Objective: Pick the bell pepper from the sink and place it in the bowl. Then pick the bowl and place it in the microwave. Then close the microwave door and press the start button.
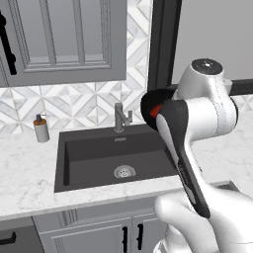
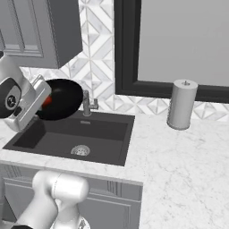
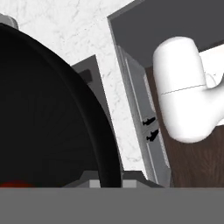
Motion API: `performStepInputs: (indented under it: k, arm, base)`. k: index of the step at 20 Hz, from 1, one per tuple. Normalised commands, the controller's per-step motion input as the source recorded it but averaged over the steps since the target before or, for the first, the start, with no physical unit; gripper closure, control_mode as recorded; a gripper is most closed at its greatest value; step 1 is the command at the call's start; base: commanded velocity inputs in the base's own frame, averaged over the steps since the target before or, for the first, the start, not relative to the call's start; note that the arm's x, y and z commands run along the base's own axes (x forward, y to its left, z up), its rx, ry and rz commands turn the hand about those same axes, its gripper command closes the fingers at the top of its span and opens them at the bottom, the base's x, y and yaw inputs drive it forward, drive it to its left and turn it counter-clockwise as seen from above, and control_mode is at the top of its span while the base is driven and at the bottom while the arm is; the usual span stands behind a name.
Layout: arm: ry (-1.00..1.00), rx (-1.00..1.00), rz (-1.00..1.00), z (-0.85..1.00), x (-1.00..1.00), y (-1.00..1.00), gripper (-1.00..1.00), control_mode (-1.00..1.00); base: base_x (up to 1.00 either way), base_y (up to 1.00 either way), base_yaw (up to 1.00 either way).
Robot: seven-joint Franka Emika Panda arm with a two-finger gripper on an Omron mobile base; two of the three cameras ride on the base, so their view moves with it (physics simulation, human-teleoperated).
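Note:
The glossy black bowl hangs in the air above the right rear of the dark sink, tipped steeply on its side. The red bell pepper lies inside it, against the low rim by the hand. My gripper is shut on the bowl's rim, and the arm hides its fingers in the left base view. In the hand view the bowl looms at the left with a sliver of the pepper at the bottom. The microwave and its door are out of view.
A grey faucet stands just behind the bowl, and the drain lies below. A soap dispenser sits left of the sink. A paper towel roll stands on the right counter under a dark-framed window. Grey wall cabinets hang overhead.

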Motion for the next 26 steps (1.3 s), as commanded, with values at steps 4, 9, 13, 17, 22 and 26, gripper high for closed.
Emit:
performStepInputs:
  k: [4, 9, 13, 17, 22, 26]
  arm:
    - [0.0, 0.0, -0.08, 0.16, -0.01, -0.95, 1.0, -1.0]
    - [0.0, 0.0, -0.09, 0.02, -0.15, -0.71, 1.0, -1.0]
    - [0.01, 0.0, -0.11, 0.0, 0.0, -0.01, 1.0, -1.0]
    - [0.0, -0.01, -0.02, 0.0, -0.14, -0.25, 1.0, -1.0]
    - [0.02, 0.0, 0.45, 0.0, -0.11, -0.05, 1.0, -1.0]
    - [0.07, -0.09, 0.43, 0.0, 0.01, 0.05, 1.0, -1.0]
  base:
    - [0.0, 0.0, 0.0]
    - [0.0, 0.0, 0.0]
    - [0.0, 0.0, 0.0]
    - [0.0, 0.0, 0.0]
    - [0.0, 0.0, 0.0]
    - [0.0, 0.0, 0.0]
